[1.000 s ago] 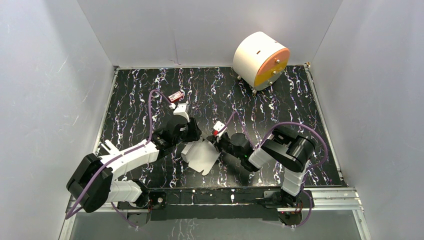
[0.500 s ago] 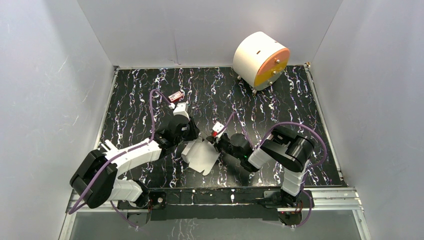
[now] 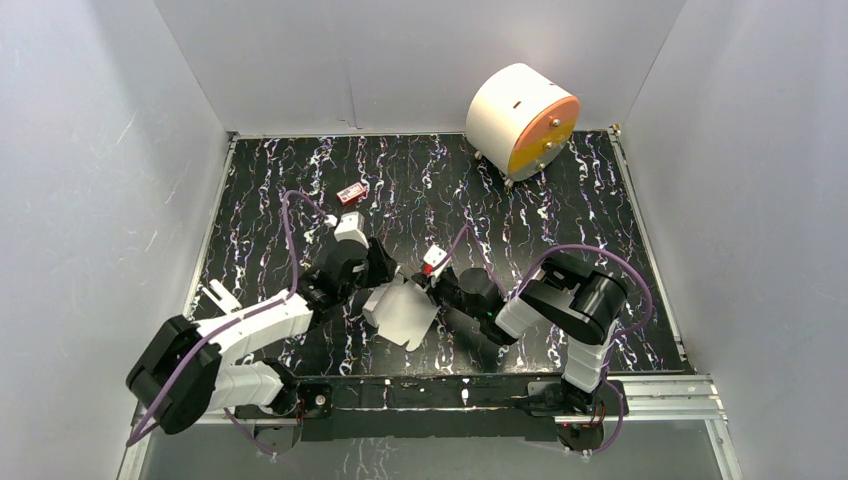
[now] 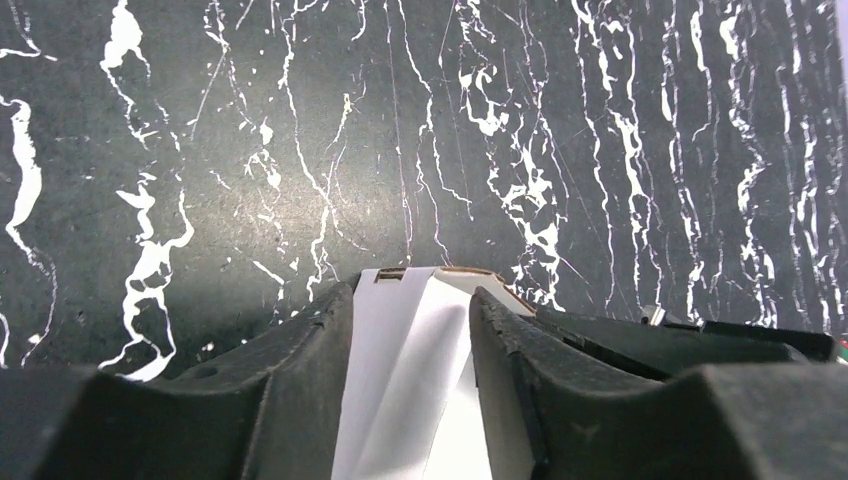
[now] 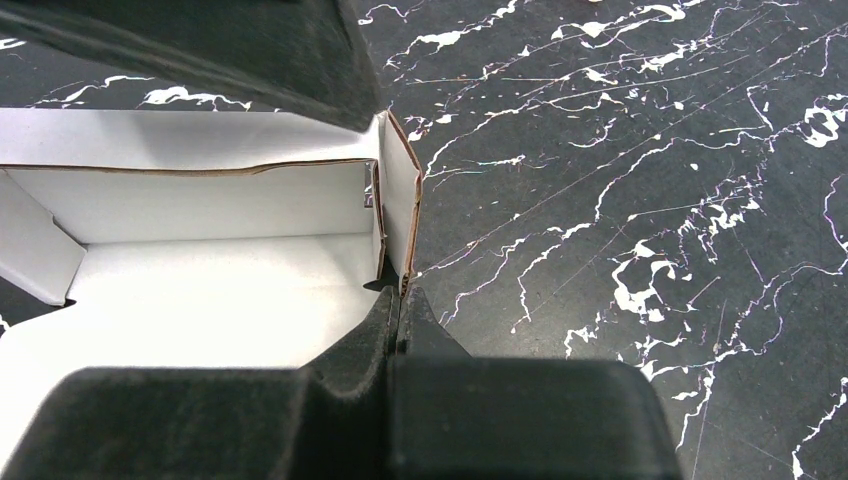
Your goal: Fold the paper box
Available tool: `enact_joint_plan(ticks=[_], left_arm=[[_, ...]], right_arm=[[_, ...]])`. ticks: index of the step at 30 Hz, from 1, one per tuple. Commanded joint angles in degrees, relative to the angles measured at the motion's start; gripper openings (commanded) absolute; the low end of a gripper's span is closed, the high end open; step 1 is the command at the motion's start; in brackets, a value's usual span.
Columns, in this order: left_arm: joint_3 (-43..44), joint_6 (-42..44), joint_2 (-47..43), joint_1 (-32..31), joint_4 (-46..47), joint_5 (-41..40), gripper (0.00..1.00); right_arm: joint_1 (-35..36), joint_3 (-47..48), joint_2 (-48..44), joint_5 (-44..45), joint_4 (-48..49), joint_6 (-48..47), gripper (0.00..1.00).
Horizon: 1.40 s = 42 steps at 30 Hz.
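Observation:
The paper box is a white, partly folded cardboard sheet lying between the two arms near the table's front. My left gripper is at its far left corner. In the left wrist view a creased white flap fills the gap between the half-spread fingers of that left gripper and touches both. My right gripper is shut on the raised end wall at the box's right side, with the open white inside to its left. From above, the right gripper meets the box's right edge.
A big white cylinder with an orange face stands at the back right. A tiny red item lies behind the left arm. Grey walls enclose the black marbled table on three sides.
The left arm's wrist has swung a little to the left and its cable loop has shifted. The box and the right arm have stayed where they were.

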Motion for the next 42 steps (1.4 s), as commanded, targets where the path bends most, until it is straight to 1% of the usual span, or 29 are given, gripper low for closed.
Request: enact_joint_plan(ticks=[1, 4, 9, 14, 20, 21, 25, 29, 33, 38, 42], left_arm=[[-3.13, -2.46, -5.99, 0.26, 3.85, -3.58, 0.47], [-4.46, -3.44, -6.21, 0.3, 5.6, -3.36, 0.53], [-5.59, -3.65, -3.15, 0.28, 9.49, -2.8, 0.61], [-6.44, -4.18, -0.16, 0.29, 12.76, -2.5, 0.63], [-8.59, -5.22, 1.23, 0.37, 16.51, -3.87, 0.62], [-8.77, -5.27, 1.55, 0.27, 17.3, -3.87, 0.62], [-9.01, -5.29, 2.77, 0.28, 17.52, -3.43, 0.57], [-10.33, -6.0, 3.08, 0.31, 18.73, -3.6, 0.49], [-10.44, -6.33, 1.79, 0.26, 19.03, -3.6, 0.48], [-11.59, -7.69, -1.62, 0.34, 21.17, -3.99, 0.59], [-11.55, -8.19, -1.57, 0.56, 21.69, -5.0, 0.64]], right_arm=[[0.85, 0.4, 1.55, -0.71, -2.9, -0.77, 0.0], [0.83, 0.5, 1.67, -0.89, -2.97, -0.72, 0.0], [0.87, 0.57, 1.64, -1.46, -3.16, -0.67, 0.0], [0.84, 0.89, 1.71, -2.06, -3.69, -0.67, 0.0], [0.87, 1.19, 2.03, -2.06, -3.93, -0.66, 0.0], [0.83, 1.32, 2.09, -3.52, -4.06, -0.64, 0.0], [0.85, 1.46, 2.1, -4.16, -4.22, -0.66, 0.0], [0.85, 1.49, 2.21, -4.43, -4.22, -0.62, 0.0], [0.86, 1.55, 2.5, -4.28, -4.31, -0.66, 0.0], [0.86, 1.55, 2.54, -4.06, -4.29, -0.66, 0.0], [0.8, 1.55, 2.54, -4.15, -4.3, -0.66, 0.0]])
